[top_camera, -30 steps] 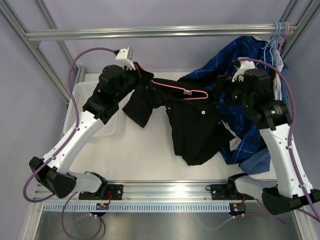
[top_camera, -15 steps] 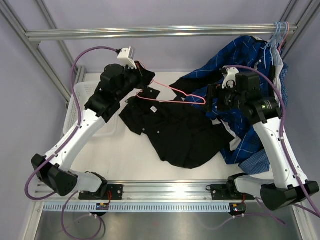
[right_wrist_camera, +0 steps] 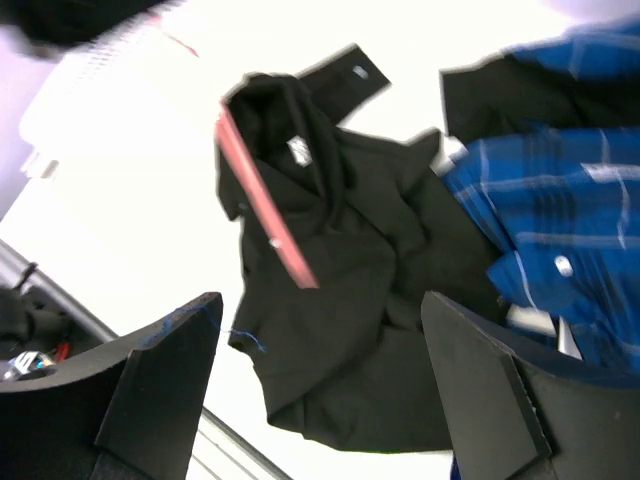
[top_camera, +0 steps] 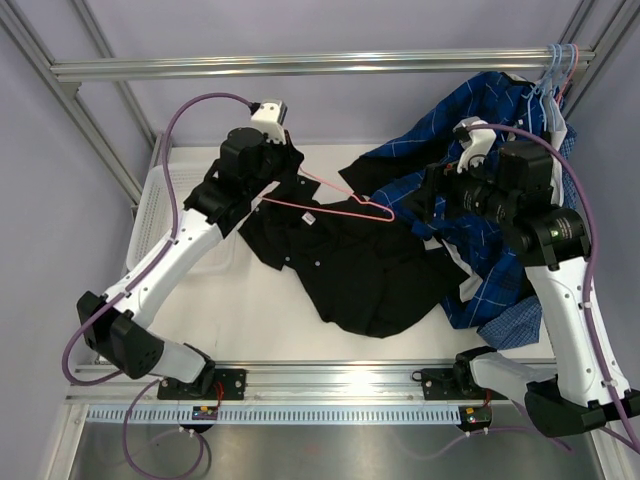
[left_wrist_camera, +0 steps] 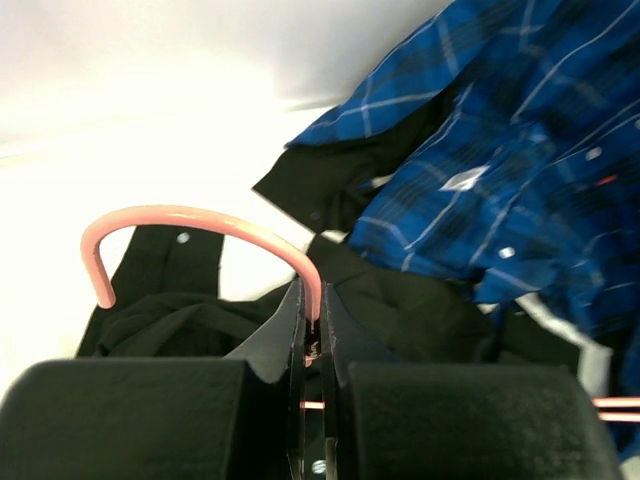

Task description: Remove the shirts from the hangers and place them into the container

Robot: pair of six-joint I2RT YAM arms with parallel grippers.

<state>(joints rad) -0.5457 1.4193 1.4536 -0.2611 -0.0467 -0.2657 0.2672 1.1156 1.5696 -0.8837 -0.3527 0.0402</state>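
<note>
Left gripper (left_wrist_camera: pixel 312 300) pinches the pink hanger (top_camera: pixel 340 203) at its neck; right gripper (right_wrist_camera: pixel 320 325) gapes (gripping nothing), so a snagged black shirt (top_camera: pixel 350 270) could drag along.

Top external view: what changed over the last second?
The black shirt slid off the pink hanger and dropped onto the table, where it lies crumpled. The left arm shifted slightly right with the bare hanger, whose far end has drawn clear of the right gripper, now open and empty. Unchanged: the left gripper stays shut on the hanger's neck, and the blue plaid shirts remain heaped at right.
</note>
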